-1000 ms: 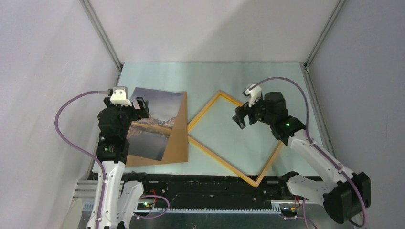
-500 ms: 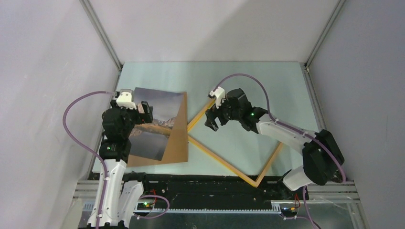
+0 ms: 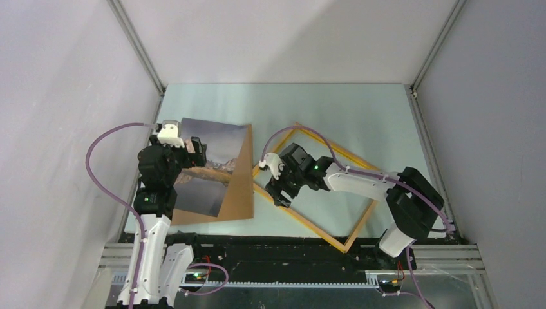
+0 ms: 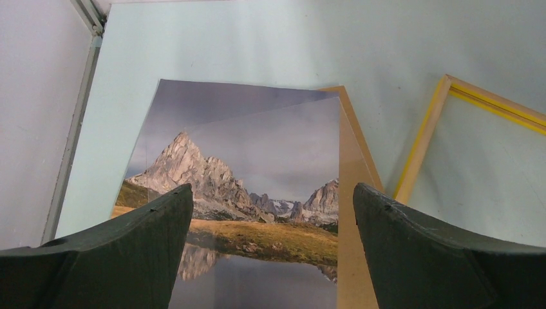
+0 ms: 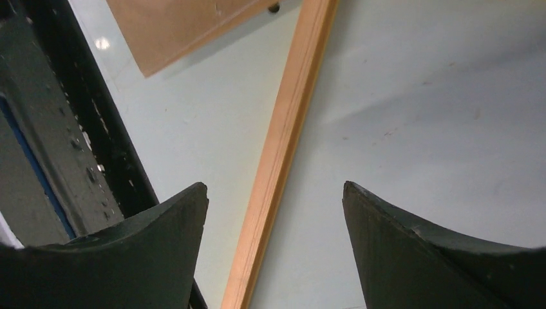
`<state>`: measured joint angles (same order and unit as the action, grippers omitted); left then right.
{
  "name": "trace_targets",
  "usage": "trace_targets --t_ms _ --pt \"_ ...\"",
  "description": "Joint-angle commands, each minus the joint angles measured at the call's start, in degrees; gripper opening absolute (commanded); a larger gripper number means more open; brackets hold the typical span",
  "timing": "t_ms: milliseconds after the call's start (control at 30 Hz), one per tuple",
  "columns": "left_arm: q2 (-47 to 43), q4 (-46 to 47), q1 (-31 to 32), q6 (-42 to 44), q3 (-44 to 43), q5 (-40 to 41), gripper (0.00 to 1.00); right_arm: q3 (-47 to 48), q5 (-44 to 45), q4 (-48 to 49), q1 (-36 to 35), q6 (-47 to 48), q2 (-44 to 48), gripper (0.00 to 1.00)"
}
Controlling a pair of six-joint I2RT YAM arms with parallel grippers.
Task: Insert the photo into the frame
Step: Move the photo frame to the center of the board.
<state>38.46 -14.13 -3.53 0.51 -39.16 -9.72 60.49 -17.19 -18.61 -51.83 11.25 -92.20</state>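
Top external: right arm reaches leftward, pincer (jaws apart) over the frame.

Bright, even light; soft shadows; small glare spot on table (right wrist view); focus sharp.

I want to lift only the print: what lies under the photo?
A brown backing board; only its right strip and near edge show past the photo. The rest of the board is covered.

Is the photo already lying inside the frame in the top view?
No, the photo lies on the brown backing board to the left of the frame, not within its yellow-orange edges.
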Motion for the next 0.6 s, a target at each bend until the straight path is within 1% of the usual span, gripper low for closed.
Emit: trace_targets --t_ms 0,167,333,467,533,567 --pt "-1.1 1.4 -0.5 1.0 0.1 -0.7 0.98 1.6 1.6 -3.1 -2.2 1.0 -2.5 0.80" --pt "-1.3 1.5 -0.5 1.0 0.2 -0.9 0.98 1.2 6.0 -1.8 -5.5 1.0 -5.5 0.78" --pt "-1.1 1.5 -0.5 0.9 0.2 -0.9 0.98 1.1 9.3 -0.9 -6.7 0.6 -8.3 0.75" --pt "-1.2 1.6 -0.5 1.0 0.2 -1.0 0.98 1.2 11.2 0.0 -6.8 0.2 -9.9 0.69" --pt "-1.2 1.7 -0.5 1.0 0.2 -1.0 0.98 1.1 12.5 0.5 -6.9 0.1 -10.4 0.63" --pt "-1.1 1.7 -0.5 1.0 0.2 -1.1 0.98 1.1 13.2 0.6 -6.9 0.0 -10.5 0.62"
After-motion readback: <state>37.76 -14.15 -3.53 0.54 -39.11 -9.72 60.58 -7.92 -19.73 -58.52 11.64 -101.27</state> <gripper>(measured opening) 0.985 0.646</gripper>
